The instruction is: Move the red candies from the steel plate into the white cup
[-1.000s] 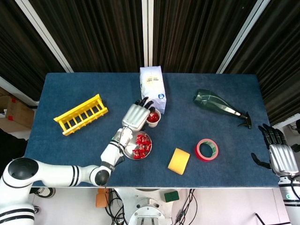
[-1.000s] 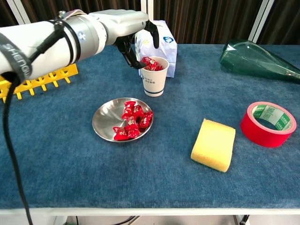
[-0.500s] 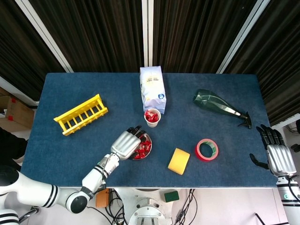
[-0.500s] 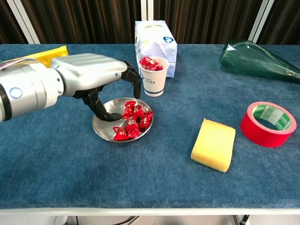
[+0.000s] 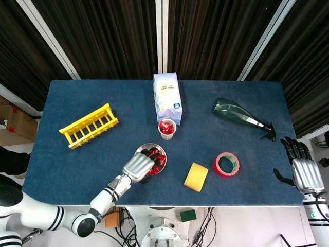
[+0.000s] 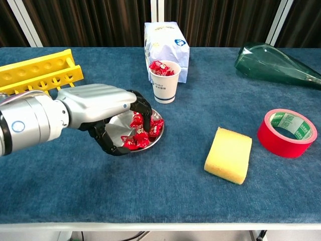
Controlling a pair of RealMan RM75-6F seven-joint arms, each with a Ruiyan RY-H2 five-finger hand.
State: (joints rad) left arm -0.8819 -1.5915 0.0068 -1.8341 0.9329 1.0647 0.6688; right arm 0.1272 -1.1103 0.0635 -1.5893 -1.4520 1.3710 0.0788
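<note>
Dark vertical slats back a blue-covered table [image 5: 77,154] carrying all the things. Near its front middle sits the steel plate [image 6: 116,131] with a heap of red candies [image 6: 145,129] on its right half. Over the plate's left side the left hand [image 6: 103,113] reaches down with its fingers [image 6: 142,108] curled onto the heap; whether a candy is actually pinched between them cannot be told. Just behind the plate stands the white cup [image 6: 165,86], upright, with more red candies showing at its rim, and a white bag [image 5: 168,96] stands right behind the cup. A yellow rack [image 5: 88,125] lies toward the table's left side, a yellow sponge [image 6: 228,154] to the right of the plate, a red tape roll [image 6: 287,132] further right, and a dark green spray bottle [image 5: 240,117] on its side toward the right rear. Off the table's right edge the right hand [image 5: 305,171] hangs with its fingers spread, holding nothing.
</note>
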